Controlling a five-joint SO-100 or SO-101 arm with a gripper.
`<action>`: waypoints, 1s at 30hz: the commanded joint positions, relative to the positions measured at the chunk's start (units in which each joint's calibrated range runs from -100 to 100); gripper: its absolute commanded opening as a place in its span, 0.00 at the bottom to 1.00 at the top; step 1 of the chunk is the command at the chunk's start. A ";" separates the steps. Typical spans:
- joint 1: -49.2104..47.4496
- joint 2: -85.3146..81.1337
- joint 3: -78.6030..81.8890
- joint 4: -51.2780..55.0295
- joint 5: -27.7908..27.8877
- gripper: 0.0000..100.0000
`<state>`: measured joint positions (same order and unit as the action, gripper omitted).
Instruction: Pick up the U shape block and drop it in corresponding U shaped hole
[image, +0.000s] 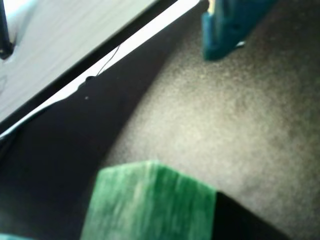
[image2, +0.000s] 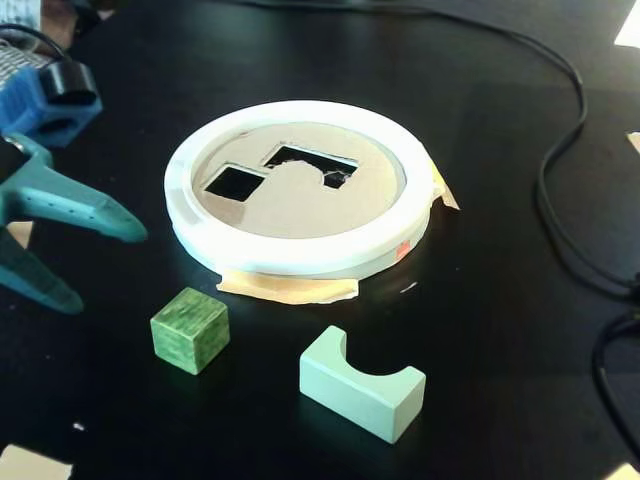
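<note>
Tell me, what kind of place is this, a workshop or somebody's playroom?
Probably a hobbyist's or lab's robot practice bench, not a playroom. A teal gripper hangs open over a black table, with loose cables across it, and a homemade shape-sorter: taped cardboard disc, pale U shape block, green cube.

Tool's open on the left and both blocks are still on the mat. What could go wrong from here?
1. In the fixed view the open tool sits nearest the green cube, and the wrist view shows a green block up close; it may grab that instead of the U shape block.
2. The U shaped hole needs matching orientation; a rotated block could jam on the cardboard.
3. The white ring is raised; a low carry could clip it.
</note>
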<state>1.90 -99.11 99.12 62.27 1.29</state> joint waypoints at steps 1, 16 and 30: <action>1.10 -0.80 0.51 -1.81 -0.34 0.95; 1.10 -0.80 0.70 -1.91 -0.34 0.95; 1.10 -0.80 0.70 -2.31 -0.34 0.97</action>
<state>2.00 -99.11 99.22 61.88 1.29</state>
